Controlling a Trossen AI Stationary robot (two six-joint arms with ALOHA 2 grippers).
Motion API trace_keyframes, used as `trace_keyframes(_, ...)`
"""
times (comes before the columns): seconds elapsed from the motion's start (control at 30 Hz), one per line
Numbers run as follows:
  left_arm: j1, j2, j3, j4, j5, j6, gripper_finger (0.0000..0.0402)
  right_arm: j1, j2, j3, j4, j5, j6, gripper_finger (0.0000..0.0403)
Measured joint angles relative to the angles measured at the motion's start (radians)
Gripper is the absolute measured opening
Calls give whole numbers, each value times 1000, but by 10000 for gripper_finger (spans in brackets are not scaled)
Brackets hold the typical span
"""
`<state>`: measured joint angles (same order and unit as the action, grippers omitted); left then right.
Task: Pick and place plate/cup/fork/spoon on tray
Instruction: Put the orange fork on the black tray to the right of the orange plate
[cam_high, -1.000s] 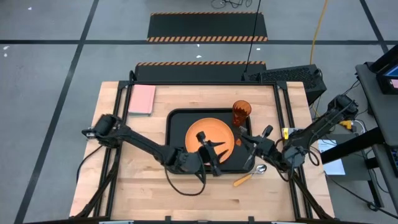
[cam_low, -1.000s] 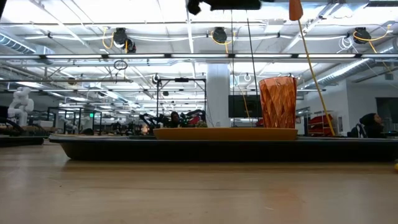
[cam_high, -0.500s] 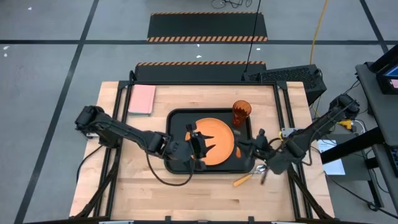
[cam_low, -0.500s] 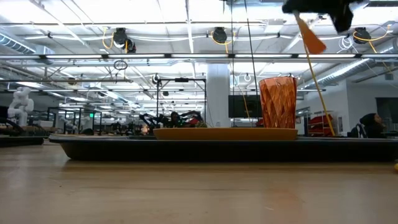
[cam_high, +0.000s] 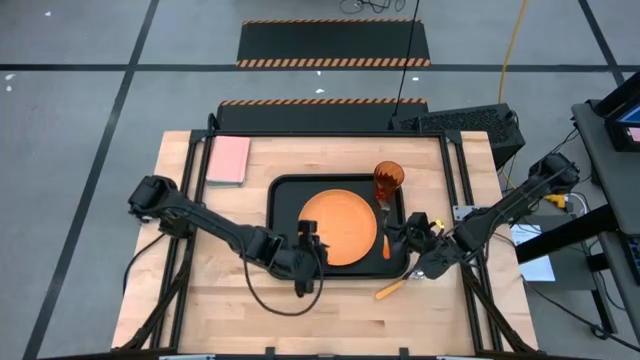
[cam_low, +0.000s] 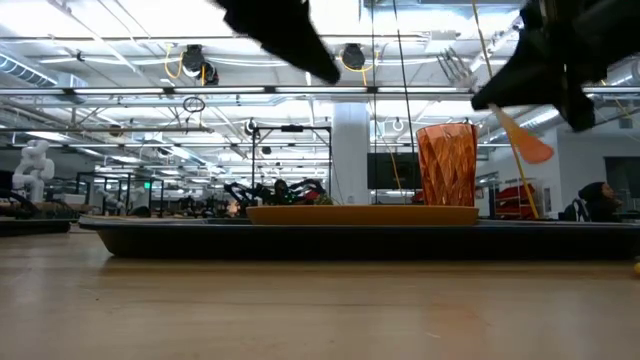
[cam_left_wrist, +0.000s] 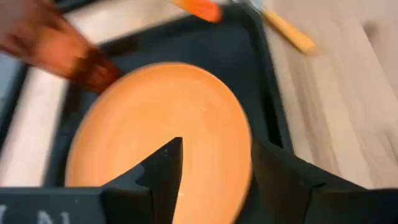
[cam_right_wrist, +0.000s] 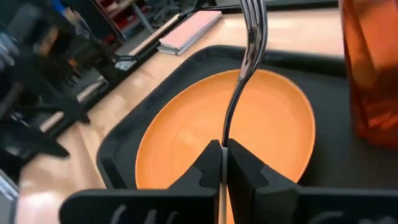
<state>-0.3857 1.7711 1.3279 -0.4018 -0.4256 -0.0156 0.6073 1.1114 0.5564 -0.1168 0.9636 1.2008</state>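
One camera looks straight down; another sits level at tabletop height. Both wrist cameras hover close — all four share the plate.

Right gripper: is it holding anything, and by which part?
Yes. The right gripper is shut on the fork, pinching its thin metal neck, tines pointing away over the plate. The left gripper holds nothing.

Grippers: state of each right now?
Left gripper: open, empty, above the plate.
Right gripper: shut on the fork, over the tray.
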Motion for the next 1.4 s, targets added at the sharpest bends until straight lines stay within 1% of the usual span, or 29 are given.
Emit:
trace_keyframes(0.17, -22, 8, -31, -32, 64, 48, 211, 0, 0, -139, 287, -3, -5, 0)
trace_keyframes(0.23, -23, 8, -57, -41, 86, 81, 211, 0, 0, -172, 363, -5, -15, 0)
trace_keyframes(0.3, -14, 8, -91, -39, 109, 113, 211, 0, 0, -187, 395, -13, -21, 0)
trace_keyframes(0.57, 54, 9, -199, -13, 135, 188, 211, 0, 0, -188, 396, -26, -20, 0)
trace_keyframes(0.77, 122, 9, -245, 54, 279, 243, 211, 0, 0, -188, 385, -26, -9, 0)
trace_keyframes(1.0, 153, 9, -249, 19, 374, 282, 211, 0, 0, -188, 372, -25, -8, 0)
trace_keyframes(1.2, 175, 9, -249, -31, 374, 277, 211, 0, 0, -188, 367, -25, -8, 0)
trace_keyframes(1.4, 191, 9, -249, -29, 355, 288, 211, 0, 0, -188, 367, -25, -9, 0)
